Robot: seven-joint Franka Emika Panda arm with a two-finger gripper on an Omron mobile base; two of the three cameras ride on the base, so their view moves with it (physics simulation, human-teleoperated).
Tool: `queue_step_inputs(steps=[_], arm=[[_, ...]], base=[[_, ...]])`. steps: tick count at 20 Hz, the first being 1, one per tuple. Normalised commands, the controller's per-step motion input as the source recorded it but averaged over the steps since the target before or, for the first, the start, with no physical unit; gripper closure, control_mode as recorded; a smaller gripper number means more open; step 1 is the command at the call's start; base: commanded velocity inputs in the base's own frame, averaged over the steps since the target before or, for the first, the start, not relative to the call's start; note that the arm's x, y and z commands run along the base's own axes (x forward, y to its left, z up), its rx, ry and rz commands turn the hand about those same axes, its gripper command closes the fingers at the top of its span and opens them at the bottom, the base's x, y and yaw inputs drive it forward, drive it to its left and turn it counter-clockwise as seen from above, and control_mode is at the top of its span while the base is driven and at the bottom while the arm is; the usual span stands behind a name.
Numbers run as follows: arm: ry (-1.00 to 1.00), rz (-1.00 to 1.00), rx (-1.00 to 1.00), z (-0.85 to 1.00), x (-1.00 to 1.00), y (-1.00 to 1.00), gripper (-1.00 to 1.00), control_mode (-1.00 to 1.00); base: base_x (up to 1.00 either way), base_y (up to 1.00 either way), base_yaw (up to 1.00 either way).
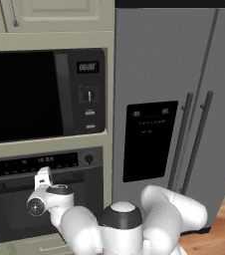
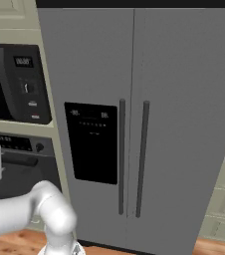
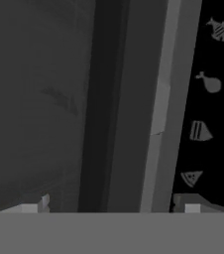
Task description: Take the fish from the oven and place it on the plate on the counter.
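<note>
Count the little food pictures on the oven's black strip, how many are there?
4, in a row on the oven's black control strip in the hand view: a fish icon, a drumstick icon, a cake-slice icon, a pizza-slice icon. More may lie beyond the picture's edge.

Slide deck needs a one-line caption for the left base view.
Open gripper at the closed oven's bar handle, below the microwave, beside the fridge.

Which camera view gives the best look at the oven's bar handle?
The left base view: the bar handle runs across the closed oven door below the control strip, with the open gripper right at it. The right base view shows one end. The hand view shows it close up, rolled nearly upright.
</note>
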Motion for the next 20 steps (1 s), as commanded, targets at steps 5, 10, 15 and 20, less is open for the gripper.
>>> queue_step_inputs(steps=[5, 10, 15, 20], arm=[[-0.02, -0.02, 0.0, -0.48, 0.29, 0.09, -1.0, -1.0], [0.0, -0.01, 0.0, -0.23, 0.34, 0.16, -1.0, -1.0], [0.0, -0.01, 0.0, -0.06, 0.36, 0.17, -1.0, -1.0], [0.0, 0.0, 0.0, 0.0, 0.0, 0.0, 1.0, -1.0]], base=[[0.0, 0.0, 0.0], [0.0, 0.0, 0.0], [0.0, 0.0, 0.0], [0.0, 0.0, 0.0]])
